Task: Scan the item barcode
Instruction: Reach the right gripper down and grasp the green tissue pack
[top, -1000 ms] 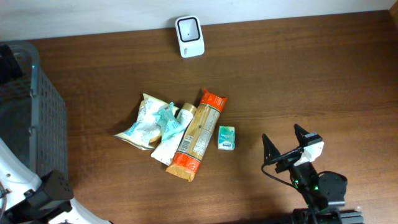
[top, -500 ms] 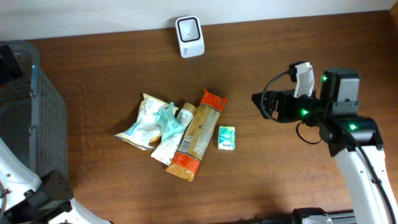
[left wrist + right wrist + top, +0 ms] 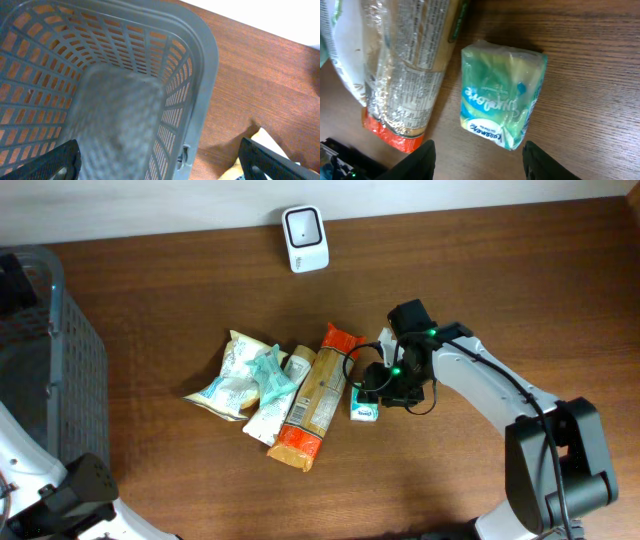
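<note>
Dark wood table (image 3: 520, 290), strip of white wall (image 3: 150, 205) along 12 o'clock. Grey mesh basket (image 3: 70, 370) way over at 9, left gripper (image 3: 160, 162) hanging above it, spread wide. Snack pile (image 3: 280, 390) dead centre, white scanner (image 3: 304, 239) at 12. Little green tissue pack (image 3: 502, 95) just at the pile's 3 o'clock, right gripper (image 3: 480, 162) straddling it, fingers apart, not clamped yet.

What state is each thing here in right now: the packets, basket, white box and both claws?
green packet, sealed, flat on the table, not gripped.
pasta packet, sealed, lying flat beside it.
teal-and-white bag, crumpled, on the table.
scanner, standing apart from the packets.
basket, upright.
left gripper, open, over the basket.
right gripper, open, over the green packet.
</note>
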You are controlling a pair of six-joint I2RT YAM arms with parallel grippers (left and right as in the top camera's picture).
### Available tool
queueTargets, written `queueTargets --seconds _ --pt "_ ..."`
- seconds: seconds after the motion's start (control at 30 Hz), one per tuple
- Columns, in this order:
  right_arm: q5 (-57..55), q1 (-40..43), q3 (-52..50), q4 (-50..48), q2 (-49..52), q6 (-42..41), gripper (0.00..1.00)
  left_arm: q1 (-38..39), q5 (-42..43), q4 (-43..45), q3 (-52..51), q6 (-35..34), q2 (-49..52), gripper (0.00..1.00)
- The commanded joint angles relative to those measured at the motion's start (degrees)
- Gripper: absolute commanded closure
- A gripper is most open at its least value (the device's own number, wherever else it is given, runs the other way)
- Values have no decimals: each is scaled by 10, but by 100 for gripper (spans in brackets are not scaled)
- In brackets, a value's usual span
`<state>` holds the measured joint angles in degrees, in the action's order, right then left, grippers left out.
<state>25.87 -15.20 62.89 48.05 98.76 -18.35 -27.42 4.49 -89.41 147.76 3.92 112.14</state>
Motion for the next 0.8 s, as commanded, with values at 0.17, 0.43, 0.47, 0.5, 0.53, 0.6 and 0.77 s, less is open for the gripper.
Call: queueTargets --seconds 0.17,0.43,0.47,0.5,0.53,0.6,0.77 --pt "-26 -1 3 12 3 3 39 -1 6 -1 3 9 0 1" --pt "-26 -2 -51 -1 4 20 27 -1 6 -1 3 9 0 1" --pt "-26 -2 -51 0 4 20 28 -1 6 -1 3 9 0 1" --pt "-26 -2 -51 -3 4 20 28 -1 6 -1 3 9 0 1" --pt "-26 4 -43 -18 3 20 30 -1 6 -1 3 9 0 1" --pt "-25 16 -16 -13 2 29 30 -1 6 -1 3 9 0 1" --pt "-24 25 18 15 2 30 31 -1 6 -1 3 9 0 1"
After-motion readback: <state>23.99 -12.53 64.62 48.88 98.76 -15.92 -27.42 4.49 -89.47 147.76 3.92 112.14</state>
